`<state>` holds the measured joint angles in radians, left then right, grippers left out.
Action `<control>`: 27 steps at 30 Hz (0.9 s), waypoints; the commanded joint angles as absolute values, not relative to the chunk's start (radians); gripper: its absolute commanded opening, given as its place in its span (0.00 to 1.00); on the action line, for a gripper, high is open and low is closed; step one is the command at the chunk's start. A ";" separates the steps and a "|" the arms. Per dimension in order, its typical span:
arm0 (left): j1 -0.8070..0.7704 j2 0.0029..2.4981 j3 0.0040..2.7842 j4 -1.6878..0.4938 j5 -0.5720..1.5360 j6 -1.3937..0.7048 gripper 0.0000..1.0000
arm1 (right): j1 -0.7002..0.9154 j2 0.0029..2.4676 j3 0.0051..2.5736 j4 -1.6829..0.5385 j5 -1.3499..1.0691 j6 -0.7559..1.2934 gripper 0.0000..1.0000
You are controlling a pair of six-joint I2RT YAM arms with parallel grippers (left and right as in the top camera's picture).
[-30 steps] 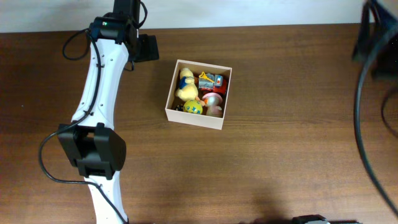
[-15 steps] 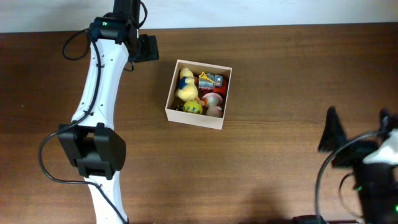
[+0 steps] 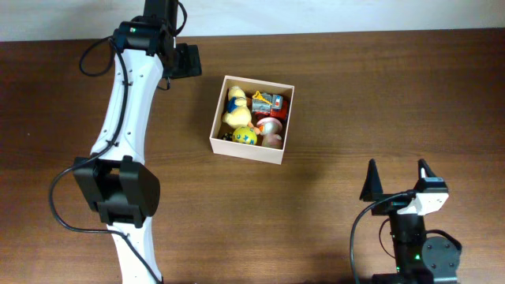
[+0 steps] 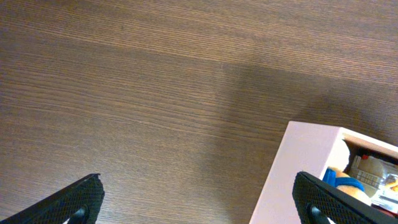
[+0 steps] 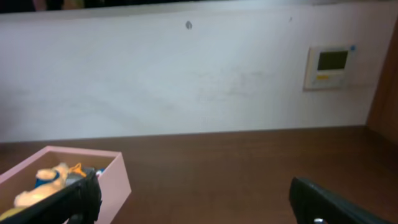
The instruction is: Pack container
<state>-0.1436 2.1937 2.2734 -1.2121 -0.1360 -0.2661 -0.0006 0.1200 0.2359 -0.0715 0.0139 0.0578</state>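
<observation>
Toward the desk's far edge, our container (image 3: 245, 151) sits with toys (image 3: 237, 106) inside. Nothing loose to grab, so we reckon packing's done: left gripper (image 4: 198, 198) beside it, right gripper (image 3: 397, 177) near the front edge, both spread wide, empty.

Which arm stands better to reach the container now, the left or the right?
Left. The left end effector, open, hangs close beside the container, whose wall shows in its wrist view. The right end effector, also open, sits far off near the table front edge.
</observation>
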 commanded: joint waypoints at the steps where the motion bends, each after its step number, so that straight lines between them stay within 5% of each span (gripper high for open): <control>1: -0.143 2.177 2.286 -1.213 -0.144 -0.269 0.99 | -0.007 0.096 0.167 -0.035 -0.008 0.086 0.99; 27: -0.143 2.177 2.286 -1.213 -0.144 -0.269 0.99 | -0.007 0.003 0.006 -0.079 0.011 0.034 0.99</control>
